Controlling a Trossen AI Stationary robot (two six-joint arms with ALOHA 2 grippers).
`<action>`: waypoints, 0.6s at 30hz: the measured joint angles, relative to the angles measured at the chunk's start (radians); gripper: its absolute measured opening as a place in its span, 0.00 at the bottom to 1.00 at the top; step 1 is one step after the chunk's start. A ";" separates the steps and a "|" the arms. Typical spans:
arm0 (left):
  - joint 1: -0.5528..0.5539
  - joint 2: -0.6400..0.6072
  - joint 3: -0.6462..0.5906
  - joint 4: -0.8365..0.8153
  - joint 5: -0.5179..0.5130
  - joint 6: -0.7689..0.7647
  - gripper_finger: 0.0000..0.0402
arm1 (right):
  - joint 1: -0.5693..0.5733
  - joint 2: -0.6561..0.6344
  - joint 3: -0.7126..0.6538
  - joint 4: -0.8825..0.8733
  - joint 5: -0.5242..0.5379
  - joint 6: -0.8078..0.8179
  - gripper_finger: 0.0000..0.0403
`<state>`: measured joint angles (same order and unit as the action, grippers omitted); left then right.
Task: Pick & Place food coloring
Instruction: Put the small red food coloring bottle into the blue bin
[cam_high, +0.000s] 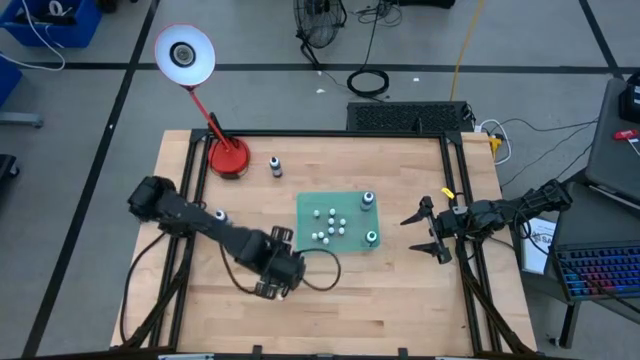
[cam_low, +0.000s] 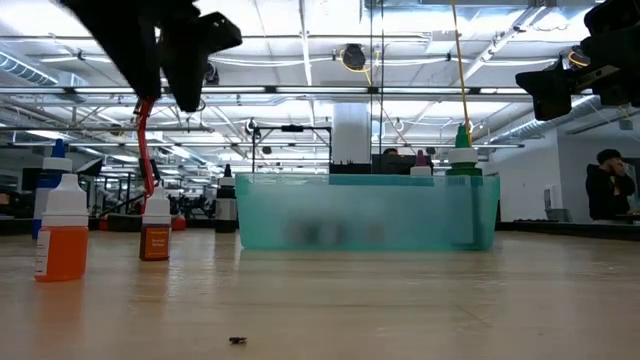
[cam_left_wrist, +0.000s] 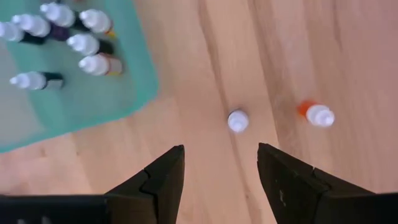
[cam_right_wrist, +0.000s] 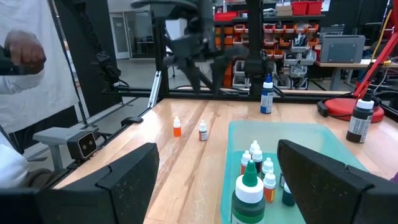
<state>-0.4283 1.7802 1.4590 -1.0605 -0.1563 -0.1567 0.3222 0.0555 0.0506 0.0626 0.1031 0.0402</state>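
Observation:
Several tiny white-capped food coloring bottles stand in the green tray, with two larger ones, one green-topped and one purple-topped, at its right side. Two more small bottles stand on the bare wood: a white-capped one and an orange one; the low view shows the orange bottle at its left. My left gripper hangs open above these two, with the white-capped one just ahead of its fingers. My right gripper waits open, right of the tray. A dark grey-topped bottle stands by the red lamp base.
The red lamp base and its lamp stand at the table's far left. A blue-topped bottle stands on the wood left of the tray. Black frame rails run along the table's edges. A person stands beyond the table's near edge.

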 joint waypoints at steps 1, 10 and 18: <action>-0.010 0.000 -0.019 0.030 -0.002 -0.004 0.51 | 0.000 0.000 0.000 0.000 0.000 0.000 0.78; -0.018 0.000 -0.184 0.222 -0.003 -0.057 0.51 | 0.000 0.000 0.000 0.000 0.000 0.000 0.78; 0.009 0.000 -0.290 0.371 0.049 -0.088 0.51 | 0.000 0.000 0.000 0.000 0.000 0.000 0.78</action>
<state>-0.4189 1.7802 1.1687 -0.6896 -0.1068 -0.2451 0.3224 0.0555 0.0505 0.0628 0.1032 0.0402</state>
